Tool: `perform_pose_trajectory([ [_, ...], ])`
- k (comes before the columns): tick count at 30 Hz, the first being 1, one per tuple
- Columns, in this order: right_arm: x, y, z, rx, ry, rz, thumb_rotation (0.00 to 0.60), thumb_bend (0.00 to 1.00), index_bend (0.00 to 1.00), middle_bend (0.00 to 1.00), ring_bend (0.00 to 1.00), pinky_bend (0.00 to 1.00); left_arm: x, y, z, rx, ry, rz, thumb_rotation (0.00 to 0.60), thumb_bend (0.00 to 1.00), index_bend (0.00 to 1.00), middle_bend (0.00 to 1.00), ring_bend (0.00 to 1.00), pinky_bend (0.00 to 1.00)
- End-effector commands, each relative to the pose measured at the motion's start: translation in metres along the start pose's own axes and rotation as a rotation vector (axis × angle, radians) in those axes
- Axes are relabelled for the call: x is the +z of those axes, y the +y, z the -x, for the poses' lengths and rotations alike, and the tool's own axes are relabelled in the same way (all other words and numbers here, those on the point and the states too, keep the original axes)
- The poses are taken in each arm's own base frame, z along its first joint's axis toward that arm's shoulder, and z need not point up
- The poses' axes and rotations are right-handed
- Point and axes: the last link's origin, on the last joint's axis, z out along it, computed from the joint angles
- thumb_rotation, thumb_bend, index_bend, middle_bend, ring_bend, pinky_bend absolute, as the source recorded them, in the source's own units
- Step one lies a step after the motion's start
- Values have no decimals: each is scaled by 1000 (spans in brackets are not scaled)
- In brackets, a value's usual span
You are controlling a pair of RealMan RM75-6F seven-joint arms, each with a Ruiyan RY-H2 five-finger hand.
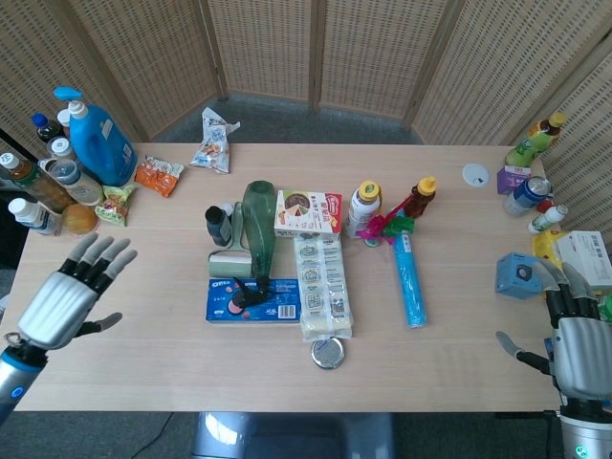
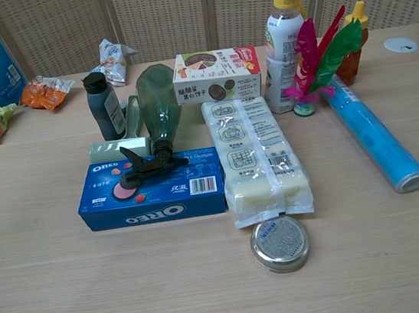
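A: Left hand? Where's it sitting?

B: I've got it over the near left part of the light wooden table, palm down, fingers spread and pointing away from me, thumb out to the side. Released, nothing in it, touching nothing. It only shows in the head view.

A: Nearest thing to it?

B: The flat blue Oreo biscuit box, off to the hand's right, well apart. A dark green plastic spray bottle lies on its side with the black trigger resting on top of that box. Ahead of the hand and slightly left are a small round orange fruit and a green-yellow snack packet, also apart from the fingers.

A: Right hand?

B: At the near right edge, back of the hand facing up, fingers straight and pointing away, thumb sticking out to its left. Loose too, grasping nothing. Forearm runs off the bottom of the frame.

A: What's by it?

B: A small light blue box with a dark round hole, just ahead of the fingertips and a bit left. I can't tell whether they touch; it looks like a small gap. A white carton is ahead, to the right of that box.

A: Between the hands?

B: A clear-wrapped long pack of white blocks touching the biscuit box's right end, and a round silver tin just nearer than it.
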Motion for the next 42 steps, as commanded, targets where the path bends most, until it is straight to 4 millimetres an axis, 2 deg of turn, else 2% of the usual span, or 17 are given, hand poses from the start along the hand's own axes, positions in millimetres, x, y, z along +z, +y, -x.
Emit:
perform_pose_trajectory([
  [1,0,0,-1,4,1,1,600,0,0,108,0,0,43,15,6,120,-19,125,600,0,8,0,0,0],
  [5,0,1,-3,13,8,3,600,0,0,108,0,0,73,39,14,231,-79,225,600,0,3,0,0,0],
  [11,0,5,-7,31,13,13,600,0,0,109,0,0,102,70,26,329,-133,303,600,0,3,0,0,0],
  [20,2,9,-11,50,17,28,600,0,0,108,0,0,143,91,31,494,-164,379,600,0,3,0,0,0],
  [35,3,12,-13,73,11,39,600,0,0,108,0,0,166,109,81,542,-245,433,600,0,0,0,0,0],
  [42,5,15,-14,81,12,53,600,0,0,108,0,0,177,123,94,541,-247,448,600,0,0,0,0,0],
])
